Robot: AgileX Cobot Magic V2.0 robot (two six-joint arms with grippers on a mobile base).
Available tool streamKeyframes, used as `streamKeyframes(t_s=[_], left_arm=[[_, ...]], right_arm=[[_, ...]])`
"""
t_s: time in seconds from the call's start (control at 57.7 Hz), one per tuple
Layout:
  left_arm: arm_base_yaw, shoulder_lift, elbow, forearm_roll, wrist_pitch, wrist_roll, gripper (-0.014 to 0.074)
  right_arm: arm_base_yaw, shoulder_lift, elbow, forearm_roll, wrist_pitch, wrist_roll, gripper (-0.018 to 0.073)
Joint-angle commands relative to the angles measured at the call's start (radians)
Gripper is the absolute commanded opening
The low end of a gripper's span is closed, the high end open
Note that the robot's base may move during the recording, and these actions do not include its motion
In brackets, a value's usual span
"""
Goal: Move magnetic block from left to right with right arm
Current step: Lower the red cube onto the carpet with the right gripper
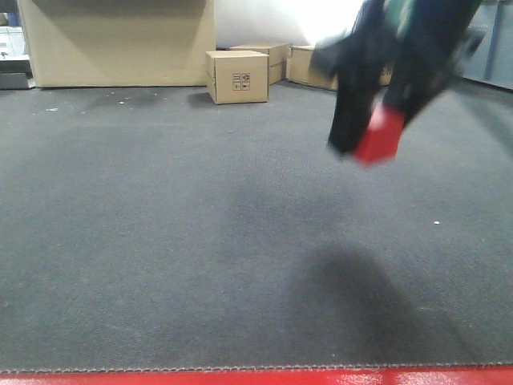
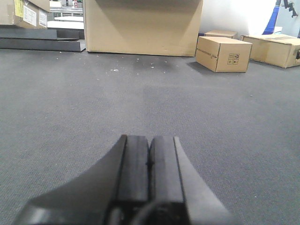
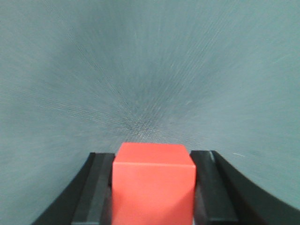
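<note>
Up in the air at the right of the front view: magnetic block (image 1: pixel 379 136) clamped in the right pincer (image 1: pixel 377 128), well clear of the grey carpet (image 1: pixel 160 241), with a broad shadow (image 1: pixel 361 305) underneath; arm and pincer smeared by blur here. Closer in on the right wrist view: same block (image 3: pixel 153 183) filling the gap of the right pincer (image 3: pixel 153 187), one black finger (image 3: pixel 96 187) pressed on each side, top face and near face both showing, carpet behind streaked with blur. Only visible from the front: block tilted, one corner lowest, hanging below the fingertips. A cube, so no long axis to call. Over on the left wrist view: left pincer (image 2: pixel 150 164) with pads pressed together, nothing between them, high over the carpet, facing a small cardboard box (image 2: pixel 223 54) and a large box (image 2: pixel 143 26) at the far edge. Red strip (image 1: pixel 256 377) along the bottom of the front view
</note>
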State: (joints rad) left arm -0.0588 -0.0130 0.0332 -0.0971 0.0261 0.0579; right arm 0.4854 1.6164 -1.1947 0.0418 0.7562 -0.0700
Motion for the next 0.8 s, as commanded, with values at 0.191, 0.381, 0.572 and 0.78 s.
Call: streamKeyframes(t_s=[0.191, 0.381, 0.572, 0.78], left_arm=[[-0.001, -0.007, 0.008, -0.005, -0.083, -0.006, -0.0126], [-0.001, -0.007, 0.008, -0.005, -0.083, -0.006, -0.0126], [-0.001, -0.007, 0.008, -0.005, -0.083, -0.006, -0.0126], [-0.001, -0.007, 0.008, -0.005, -0.083, -0.006, -0.0126]], right_arm=[[-0.001, 0.081, -0.036, 0.005, -0.067, -0.011, 0.0223], [-0.001, 0.098, -0.036, 0.005, -0.067, -0.011, 0.0231], [-0.001, 0.093, -0.039, 0.005, -0.060, -0.011, 0.0470], [-0.003, 0.086, -0.041, 0.006, -0.033, -0.011, 0.0624]])
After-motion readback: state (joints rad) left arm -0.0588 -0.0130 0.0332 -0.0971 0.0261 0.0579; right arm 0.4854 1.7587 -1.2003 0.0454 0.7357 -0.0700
